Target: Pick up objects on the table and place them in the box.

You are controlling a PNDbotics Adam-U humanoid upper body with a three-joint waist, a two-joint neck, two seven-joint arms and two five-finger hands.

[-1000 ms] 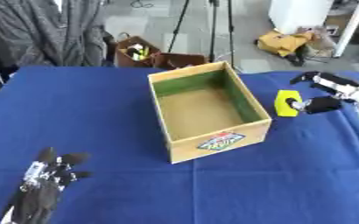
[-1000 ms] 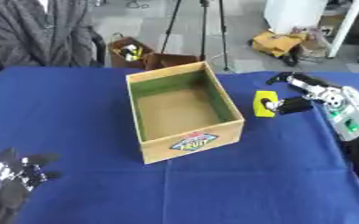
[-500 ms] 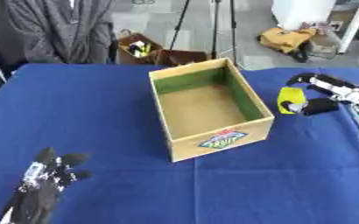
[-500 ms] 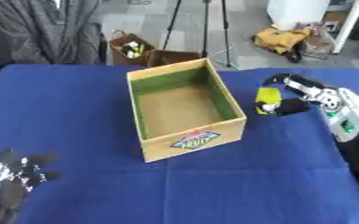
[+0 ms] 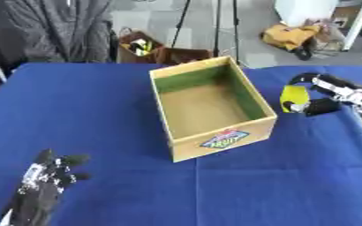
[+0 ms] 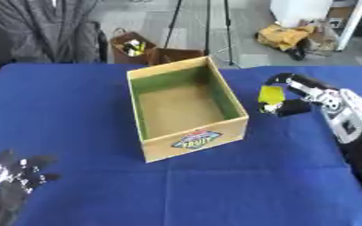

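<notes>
An open wooden box (image 5: 212,137) with a green inner wall and a fruit label on its front stands in the middle of the blue table (image 5: 99,110); nothing shows inside it. Just right of the box, my right hand (image 6: 300,95) is shut on a small yellow object (image 6: 270,95), its fingers curved over the top and the thumb below. The object hangs beside the box's right wall, outside it. My left hand (image 5: 45,183) is held open at the lower left, fingers up, holding nothing.
Beyond the table's far edge stand a tripod (image 5: 215,26), a brown bag (image 5: 137,48) with items, a yellow bag (image 5: 292,35) on the floor and a dark coat (image 5: 60,26) hanging at the back left.
My right hand has barely moved, and the yellow object is still about as far from the box's right wall. The left hand has stayed put.
</notes>
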